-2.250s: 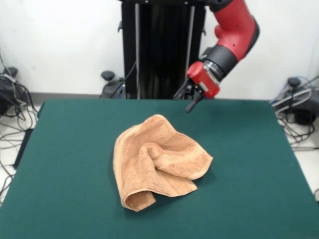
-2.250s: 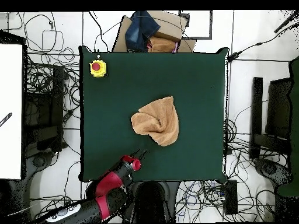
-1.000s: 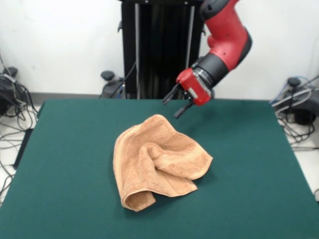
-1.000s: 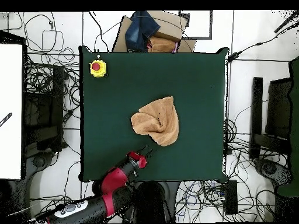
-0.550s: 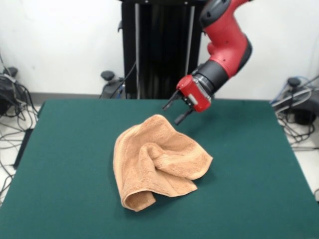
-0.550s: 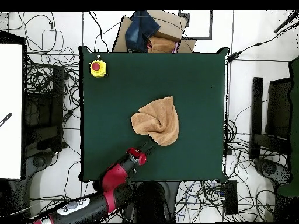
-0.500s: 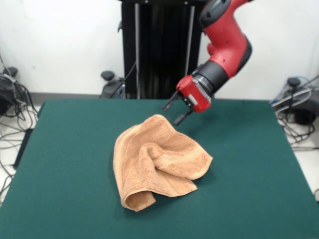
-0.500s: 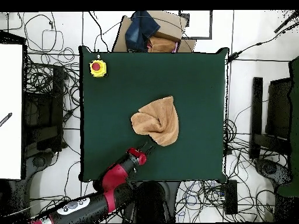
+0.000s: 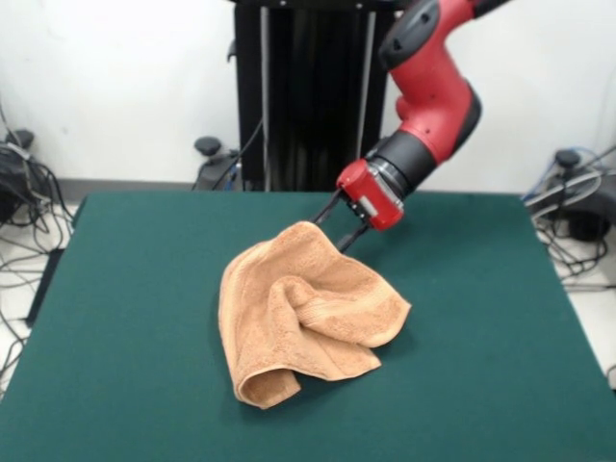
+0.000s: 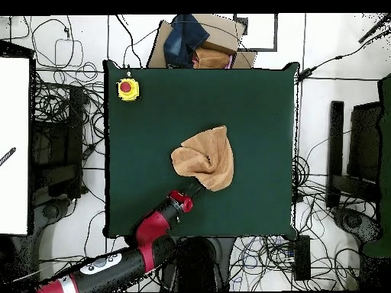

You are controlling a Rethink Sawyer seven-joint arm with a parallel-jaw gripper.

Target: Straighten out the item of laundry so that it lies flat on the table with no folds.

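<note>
A robotics lab, by every sign. A red and black arm [image 9: 433, 87] rises from a black pedestal [image 9: 313, 96] at one edge of a table [image 10: 252, 114] with a dark green felt top, set on a pale floor against a bare white wall [image 9: 115, 87]. Loose black cables [image 10: 65, 99] sprawl around the table's edges — tangled thickly along both sides. A yellow box with a red button [image 10: 127, 88] sits at one table corner, and a cardboard box [image 10: 202, 46] stands just past the far edge.

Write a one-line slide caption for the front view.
Sawyer's open gripper reaches the far edge of a crumpled orange-tan towel on the green table.
</note>
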